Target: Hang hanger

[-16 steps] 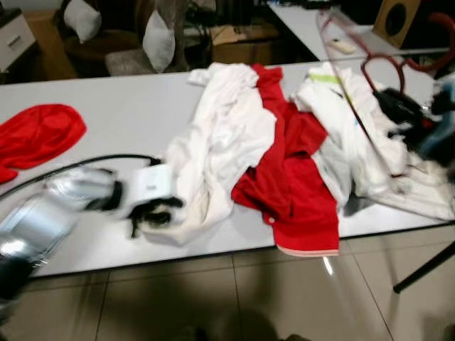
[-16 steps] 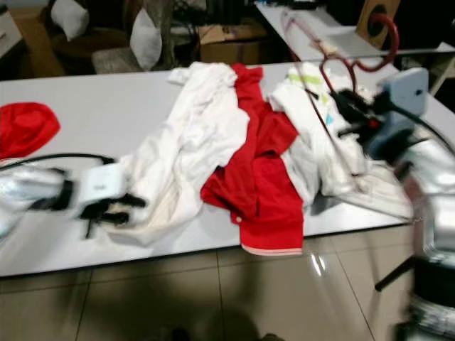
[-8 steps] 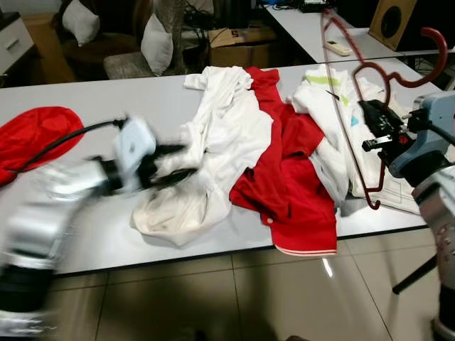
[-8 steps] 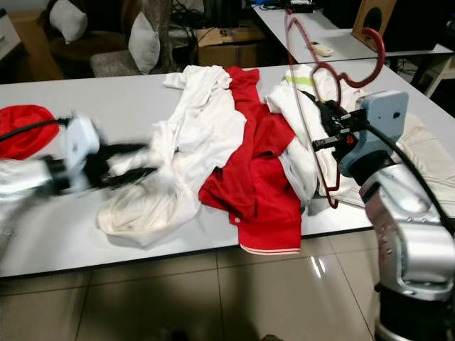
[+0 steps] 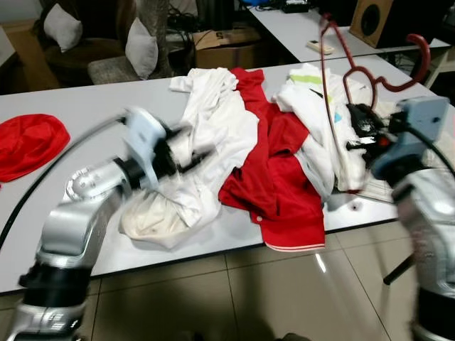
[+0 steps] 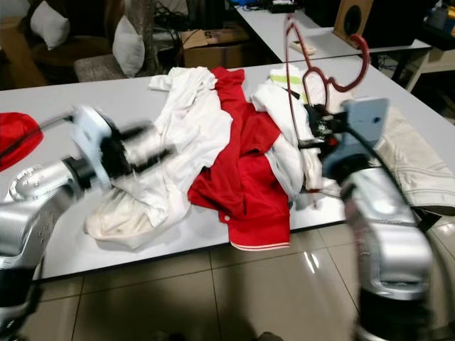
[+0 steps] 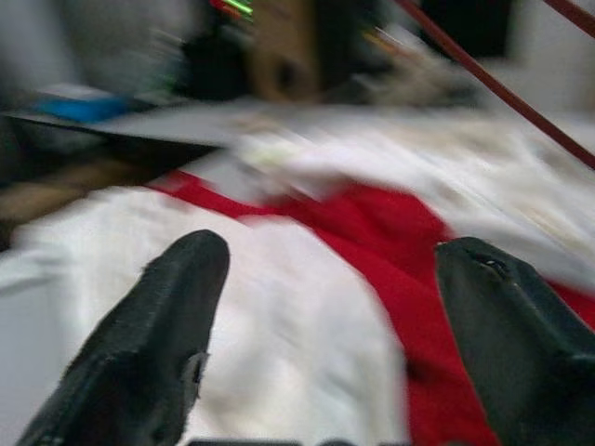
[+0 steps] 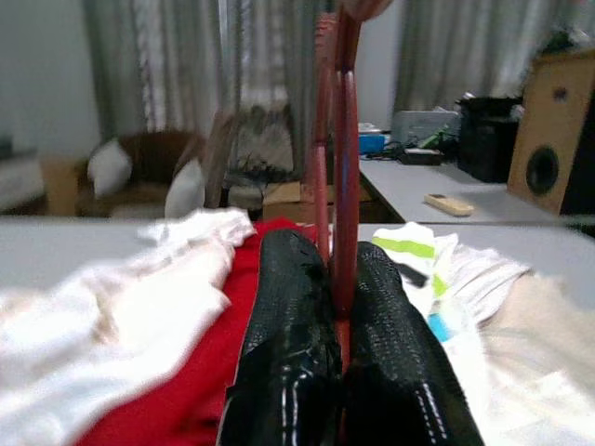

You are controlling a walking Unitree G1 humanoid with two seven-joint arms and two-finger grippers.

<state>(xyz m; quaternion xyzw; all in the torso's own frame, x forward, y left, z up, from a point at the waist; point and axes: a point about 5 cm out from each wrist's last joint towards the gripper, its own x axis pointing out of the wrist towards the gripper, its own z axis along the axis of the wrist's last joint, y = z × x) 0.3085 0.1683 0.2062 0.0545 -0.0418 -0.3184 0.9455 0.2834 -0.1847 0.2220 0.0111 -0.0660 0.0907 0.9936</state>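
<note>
The right gripper (image 8: 337, 307) is clamped on a dark red wire hanger (image 5: 334, 92), holding it upright above the right end of the white table (image 5: 85, 106), its hook (image 5: 416, 60) raised over a white garment with a green stripe (image 5: 316, 99). The left gripper (image 7: 325, 316) is spread wide, nothing between its fingers (image 7: 153, 334), over a crumpled white shirt (image 5: 213, 142) at mid-table; the arm is blurred. A red shirt (image 5: 281, 170) lies between the two white garments, its hem reaching the table's front edge. Another red cloth (image 5: 28, 142) lies well apart at the far left.
</note>
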